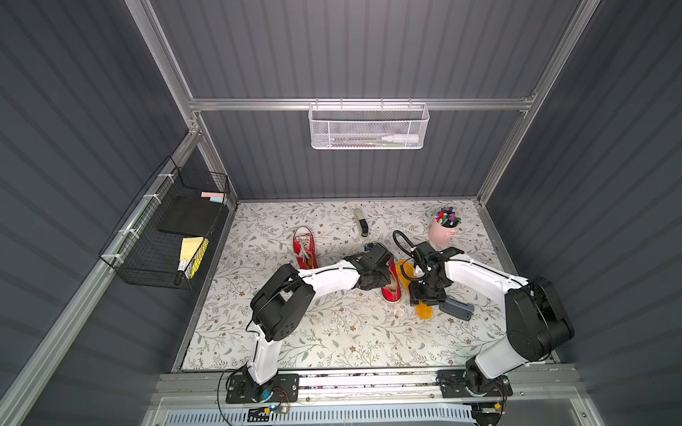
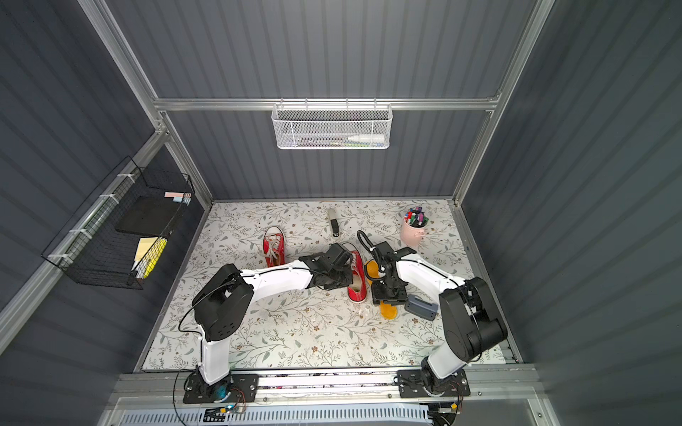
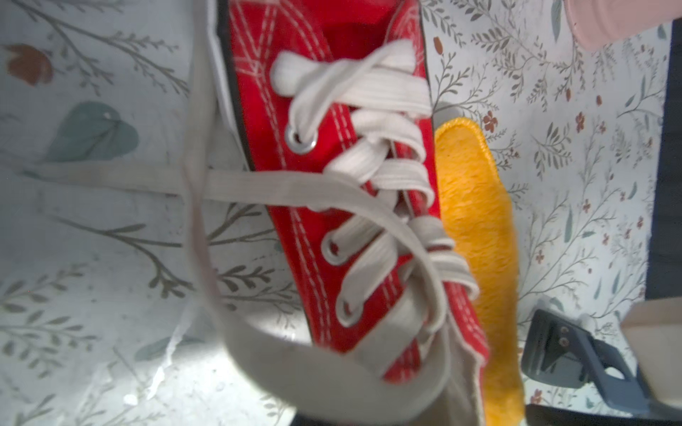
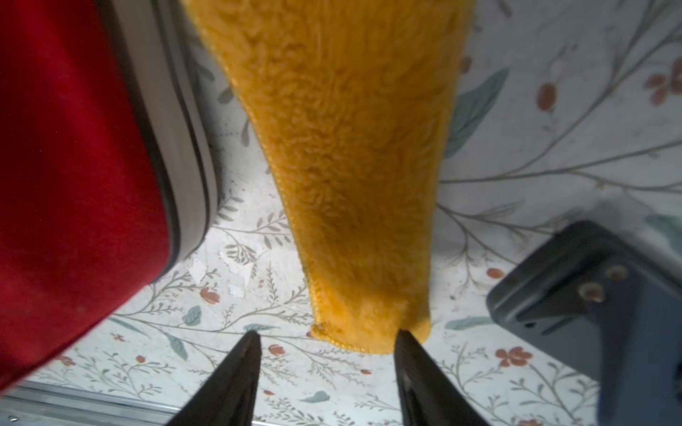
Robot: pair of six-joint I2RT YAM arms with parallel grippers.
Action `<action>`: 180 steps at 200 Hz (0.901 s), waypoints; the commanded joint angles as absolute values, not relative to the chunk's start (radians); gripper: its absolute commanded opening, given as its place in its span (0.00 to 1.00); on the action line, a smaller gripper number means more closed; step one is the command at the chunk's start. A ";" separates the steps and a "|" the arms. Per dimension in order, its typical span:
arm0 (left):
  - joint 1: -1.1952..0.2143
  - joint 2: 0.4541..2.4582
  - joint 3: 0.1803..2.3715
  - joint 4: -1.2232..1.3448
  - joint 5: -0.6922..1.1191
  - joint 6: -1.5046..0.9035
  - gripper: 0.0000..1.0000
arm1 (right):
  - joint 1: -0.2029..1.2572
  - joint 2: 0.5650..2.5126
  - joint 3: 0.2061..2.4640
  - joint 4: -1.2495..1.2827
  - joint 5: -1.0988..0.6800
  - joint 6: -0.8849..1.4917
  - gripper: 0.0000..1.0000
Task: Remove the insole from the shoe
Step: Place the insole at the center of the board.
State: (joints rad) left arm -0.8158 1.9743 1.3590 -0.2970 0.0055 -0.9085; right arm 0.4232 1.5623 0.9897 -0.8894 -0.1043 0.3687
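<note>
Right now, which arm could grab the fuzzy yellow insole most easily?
The right arm. The right claw is open, and the insole has its end lying right at the claw's tips. The left claw is shut, over the red shoe beside the insole.

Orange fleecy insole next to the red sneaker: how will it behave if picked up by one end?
Probably floppy and light: the orange fleecy insole looks thin and cloth-like, lying flat on the floral table, so it would likely droop. Its fuzzy pile should resist slipping.
</note>
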 commanded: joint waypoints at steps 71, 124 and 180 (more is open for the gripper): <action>-0.675 2.078 1.519 -0.401 -0.038 -0.731 0.00 | 0.405 1.320 1.118 -0.930 -0.066 0.383 0.68; -0.670 2.165 1.643 -0.449 -0.027 -0.677 0.00 | 0.401 1.349 1.068 -0.955 -0.089 0.425 0.69; -0.666 2.067 1.594 -0.467 -0.063 -0.658 0.44 | 0.397 1.331 1.082 -0.951 -0.097 0.416 0.69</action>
State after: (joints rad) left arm -0.6830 2.1319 1.6211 -0.4530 -0.0124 -0.6849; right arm 0.4030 1.3430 1.0603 -0.9329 -0.0864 0.4114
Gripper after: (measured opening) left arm 0.380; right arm 0.686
